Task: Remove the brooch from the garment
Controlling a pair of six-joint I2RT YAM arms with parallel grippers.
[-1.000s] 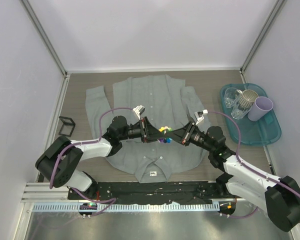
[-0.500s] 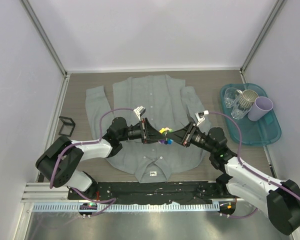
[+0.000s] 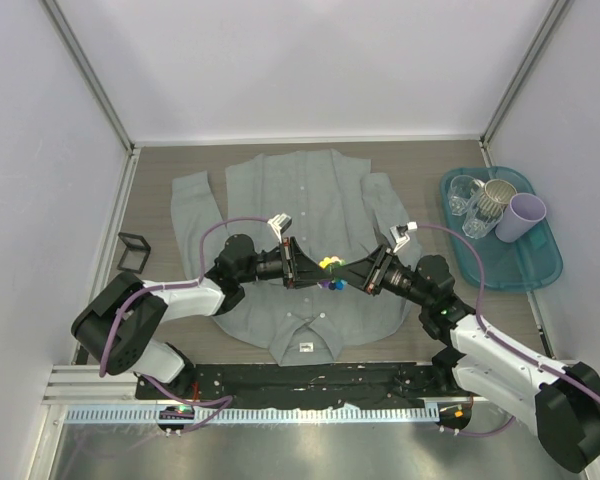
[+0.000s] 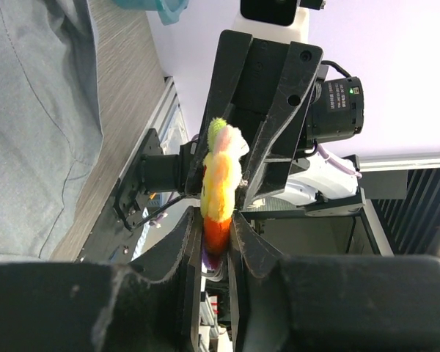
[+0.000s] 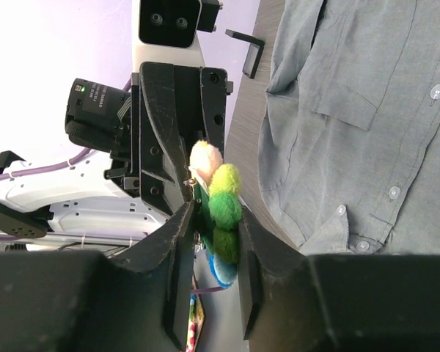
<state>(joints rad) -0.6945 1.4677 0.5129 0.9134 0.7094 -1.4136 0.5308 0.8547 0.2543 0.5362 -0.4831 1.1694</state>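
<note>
Above the big grey button-up shirt (image 3: 280, 190), the right gripper opens around the small fluffy rainbow flower brooch (image 3: 328, 265) and the left gripper squeezes it, probably to pull it free.

Both arms stretch low and inward over the middle, left gripper (image 3: 310, 270) and right gripper (image 3: 352, 273) meeting tip to tip, the left pinched onto the brooch (image 3: 329, 265), the right opening around it
</note>
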